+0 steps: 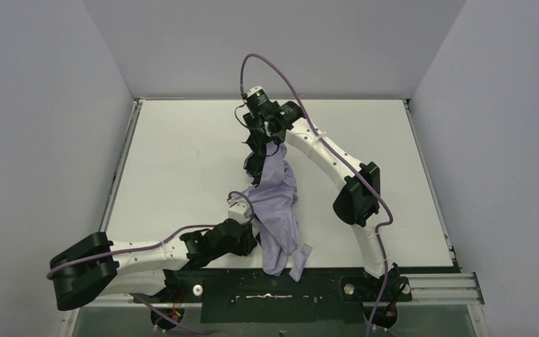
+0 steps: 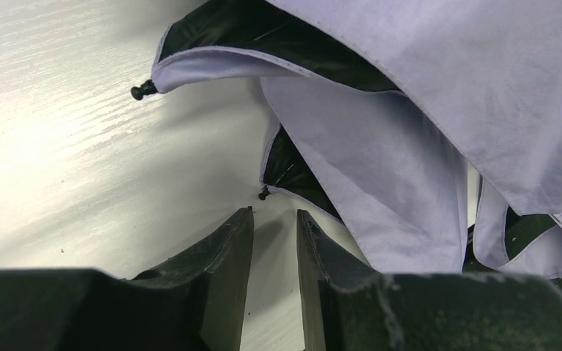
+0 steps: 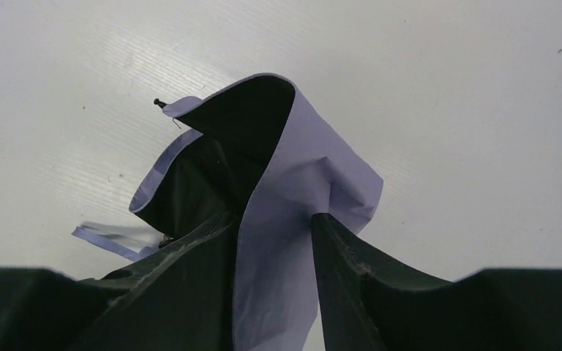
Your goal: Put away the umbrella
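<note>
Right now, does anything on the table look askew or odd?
Yes: the umbrella sprawls as a crumpled heap, black lining turned outward and rib tips poking free, one fold bunched between the fingers of the right end effector.

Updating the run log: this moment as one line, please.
left gripper: open, empty, beside umbrella | right gripper: around canopy fabric, grip unclear | umbrella: loose, unwrapped

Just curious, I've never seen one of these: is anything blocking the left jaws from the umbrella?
Nothing visible does. The left jaws stand apart and empty, and only bare table lies between them and the umbrella, whose lavender fabric edge is just ahead. On the far side, its fabric sits between the right jaws.
</note>
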### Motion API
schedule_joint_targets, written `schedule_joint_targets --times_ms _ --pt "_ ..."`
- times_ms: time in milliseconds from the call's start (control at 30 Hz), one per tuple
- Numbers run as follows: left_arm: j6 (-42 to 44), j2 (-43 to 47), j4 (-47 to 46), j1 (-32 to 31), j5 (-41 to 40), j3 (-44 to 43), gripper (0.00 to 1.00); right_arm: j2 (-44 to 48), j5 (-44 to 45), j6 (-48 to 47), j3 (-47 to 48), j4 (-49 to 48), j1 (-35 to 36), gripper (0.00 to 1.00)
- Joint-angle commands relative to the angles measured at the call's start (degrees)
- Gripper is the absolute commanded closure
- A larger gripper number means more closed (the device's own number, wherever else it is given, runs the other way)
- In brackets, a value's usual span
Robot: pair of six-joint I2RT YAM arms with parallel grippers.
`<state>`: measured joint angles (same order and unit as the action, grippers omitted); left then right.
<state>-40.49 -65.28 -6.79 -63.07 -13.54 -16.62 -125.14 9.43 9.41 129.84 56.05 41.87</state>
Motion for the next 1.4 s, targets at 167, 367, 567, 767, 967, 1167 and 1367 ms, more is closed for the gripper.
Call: schedule_joint_targets --times_ms 167,367,567,767,967,1167,1367 --pt "-0.4 -0.2 -0.6 -0.3 -1.0 0.7 0.74 4.0 11.6 -3.1 3.3 2.3 3.6 0.99" --pt "-0.5 -0.2 -0.8 -0.3 -1.3 1.0 0.74 9.4 12.5 -2.2 1.2 3.8 5.4 1.00" --pt "-0.6 0.1 -1.3 -0.3 -1.5 1.1 0.74 19.6 7.7 3.2 -10.2 4.3 7.9 1.00" --pt "-0.4 0.1 -1.3 -0.2 -1.4 1.2 0.74 30.8 5.8 11.1 -28.0 2.7 12.5 1.00" --pt "-0.4 -0.3 -1.6 -0.1 -1.1 1.3 0.74 40.6 1.3 20.9 -46.7 -0.7 19.0 1.00" --pt "-0.4 -1.4 -1.9 -0.1 -1.1 0.9 0.74 45.4 0.8 32.1 -62.0 -6.1 26.6 1.00" --pt "-0.5 -1.8 -1.8 -0.1 -1.0 0.6 0.74 46.6 0.2 39.1 -74.6 -12.8 29.8 1.00"
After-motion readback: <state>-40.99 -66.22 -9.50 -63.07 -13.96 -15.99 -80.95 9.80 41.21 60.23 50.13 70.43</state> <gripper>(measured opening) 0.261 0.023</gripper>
